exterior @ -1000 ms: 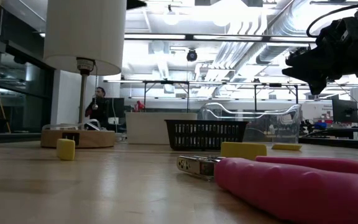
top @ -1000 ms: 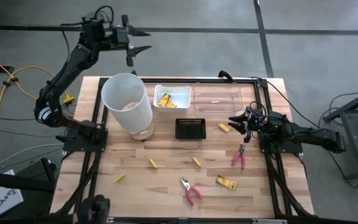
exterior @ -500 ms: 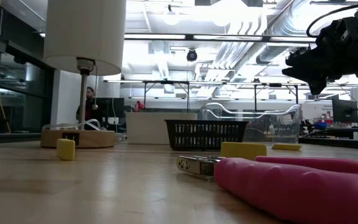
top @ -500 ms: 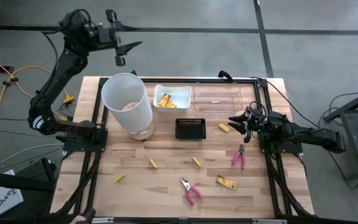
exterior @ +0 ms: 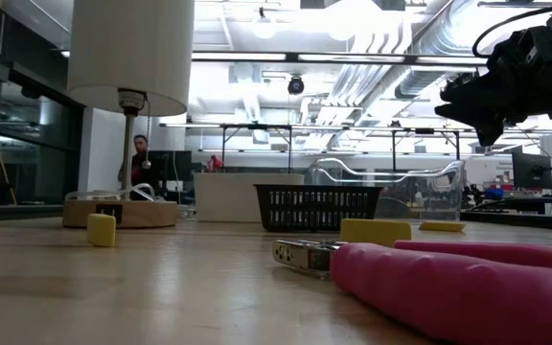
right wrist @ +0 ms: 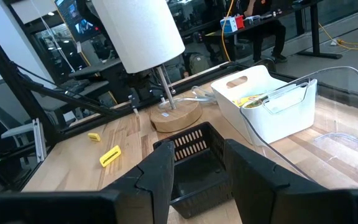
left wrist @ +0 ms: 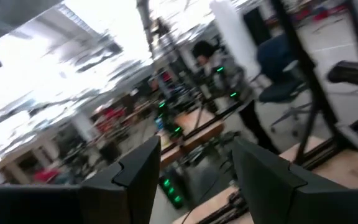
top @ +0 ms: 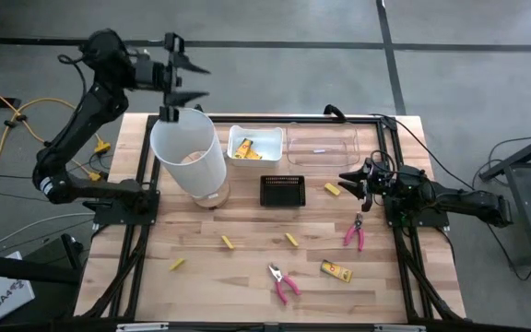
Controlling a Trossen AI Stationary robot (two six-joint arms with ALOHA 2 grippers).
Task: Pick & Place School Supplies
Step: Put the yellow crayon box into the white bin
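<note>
The left gripper (top: 181, 81) is up high, past the far edge of the table (top: 247, 290), near the shade of the tall white lamp (top: 189, 157). Its fingers are spread wide and hold nothing. The right gripper (top: 351, 179) hangs low over the right side of the table, close to the small black tray (top: 282, 191). Its fingers are apart too, and empty.

Things could go wrong from here. The left arm is close to the lamp's shade, so a fast swing down could knock the lamp over. The right gripper sits to the right of the black tray and a yellow block (top: 332, 189), so a drop that is a bit off could push the block away or bump the tray.

The supplies lie all over the table. Pink pliers (top: 355, 231) lie just in front of the right gripper. Their long side runs from the far side of the table toward the near side, a bit slanted, with the metal tip nearer the gripper. The second pliers (top: 284, 282) lie near the front edge, slanted, with the metal tip pointing to the left and far side. A flat yellow packet (top: 336, 270) lies just right of them, its long side going across the table. Small yellow pieces sit at (top: 228, 243), (top: 291, 239) and (top: 177, 264). More yellow things seem to be in the white box (top: 255, 146), but it is hard to tell what they are.
</note>
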